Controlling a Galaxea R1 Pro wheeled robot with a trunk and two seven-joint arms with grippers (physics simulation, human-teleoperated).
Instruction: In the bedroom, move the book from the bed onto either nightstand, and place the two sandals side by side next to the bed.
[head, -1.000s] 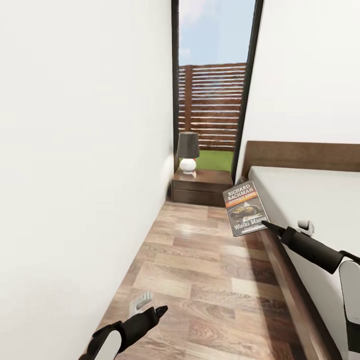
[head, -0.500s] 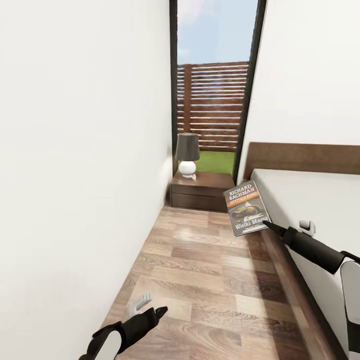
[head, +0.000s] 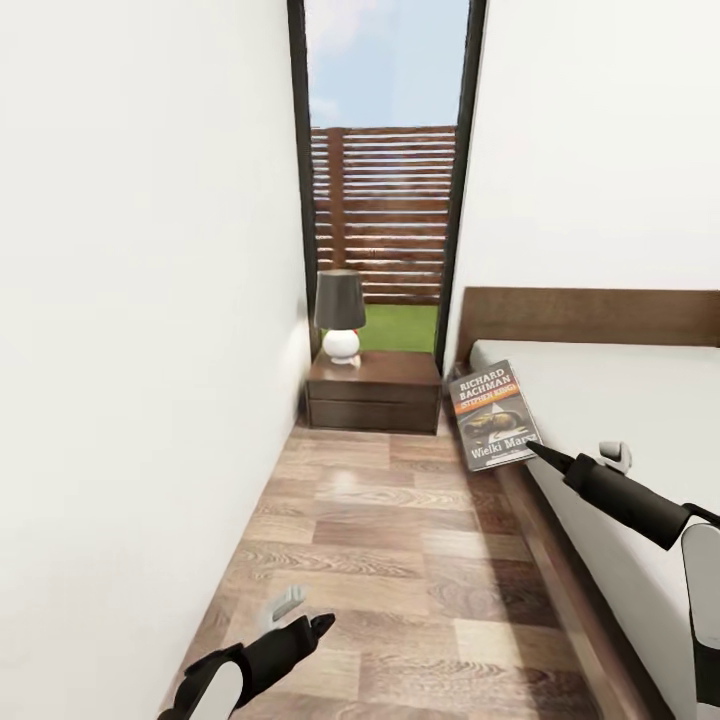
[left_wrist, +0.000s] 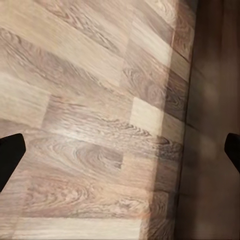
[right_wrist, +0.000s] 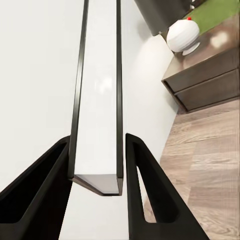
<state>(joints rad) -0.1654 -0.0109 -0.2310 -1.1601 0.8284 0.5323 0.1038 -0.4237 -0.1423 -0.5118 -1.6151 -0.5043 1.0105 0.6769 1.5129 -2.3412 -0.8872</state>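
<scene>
My right gripper (head: 532, 452) is shut on the book (head: 494, 415), a dark paperback with white lettering and an orange band. I hold it tilted in the air beside the bed (head: 640, 400), over the frame's edge. In the right wrist view the book (right_wrist: 97, 100) stands edge-on between the two black fingers (right_wrist: 145, 190). The nightstand (head: 374, 390) stands ahead against the wall, next to the headboard. My left gripper (head: 318, 626) hangs low over the plank floor and is open, its fingertips (left_wrist: 10, 155) set wide apart. The sandals are out of view.
A lamp (head: 340, 315) with a dark shade and white base stands on the left part of the nightstand top. A white wall (head: 140, 350) closes the left side of the narrow floor strip (head: 400, 540). A tall window (head: 385, 180) stands behind the nightstand.
The whole picture has shifted, so the camera moved: nightstand, lamp and window now lie further left in it. Both arms hold the same pose, with the book still gripped.
</scene>
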